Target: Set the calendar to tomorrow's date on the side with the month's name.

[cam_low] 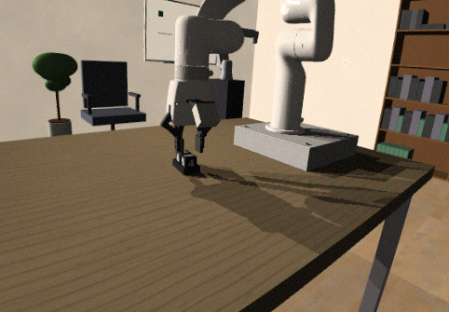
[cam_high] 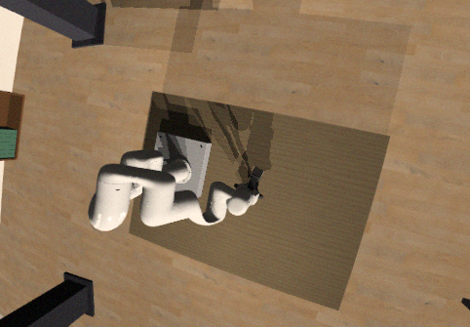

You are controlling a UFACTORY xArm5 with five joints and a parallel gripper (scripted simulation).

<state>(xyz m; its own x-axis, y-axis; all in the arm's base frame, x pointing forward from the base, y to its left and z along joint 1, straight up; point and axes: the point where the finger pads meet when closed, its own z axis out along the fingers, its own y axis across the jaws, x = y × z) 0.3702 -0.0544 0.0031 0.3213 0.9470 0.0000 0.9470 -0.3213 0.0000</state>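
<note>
My work surface is a dark brown wooden table [cam_low: 116, 236] with fine lengthwise grain and a slanted grey metal leg [cam_low: 384, 254] at its near corner. My flat grey rectangular base block [cam_low: 321, 154] sits directly on it toward one edge. Well apart from the block, a small dark calendar tray [cam_low: 179, 164] with cubes rests flat on the tabletop, with my arm's shadow spreading over the wood beside it.
</note>
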